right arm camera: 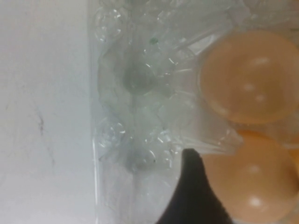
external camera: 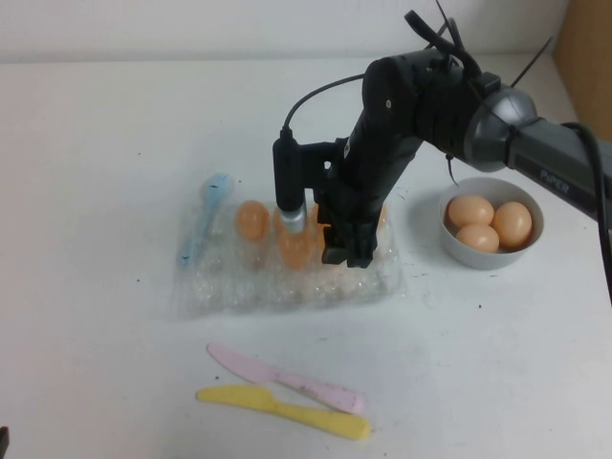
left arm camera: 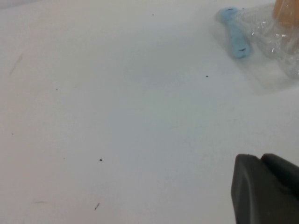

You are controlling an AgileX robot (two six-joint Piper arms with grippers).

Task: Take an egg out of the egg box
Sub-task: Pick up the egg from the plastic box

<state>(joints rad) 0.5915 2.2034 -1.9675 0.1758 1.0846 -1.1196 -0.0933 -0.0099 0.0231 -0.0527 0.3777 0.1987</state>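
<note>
Right gripper [external camera: 346,251] down over the egg box [external camera: 239,287].
One dark finger [right arm camera: 194,196] touches an egg [right arm camera: 254,184] seated in its cup; grip state cannot be told. Left gripper [left arm camera: 264,189] low over bare table [left arm camera: 117,116], closed.

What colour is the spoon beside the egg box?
Light blue spoon, clearest in the high view, left of the egg box.

Orange-tan eggs [external camera: 252,219], clear egg box [external camera: 287,277] (crinkly), grey bowl [external camera: 491,251], pink knife [external camera: 287,379], yellow knife [external camera: 284,412]
</note>
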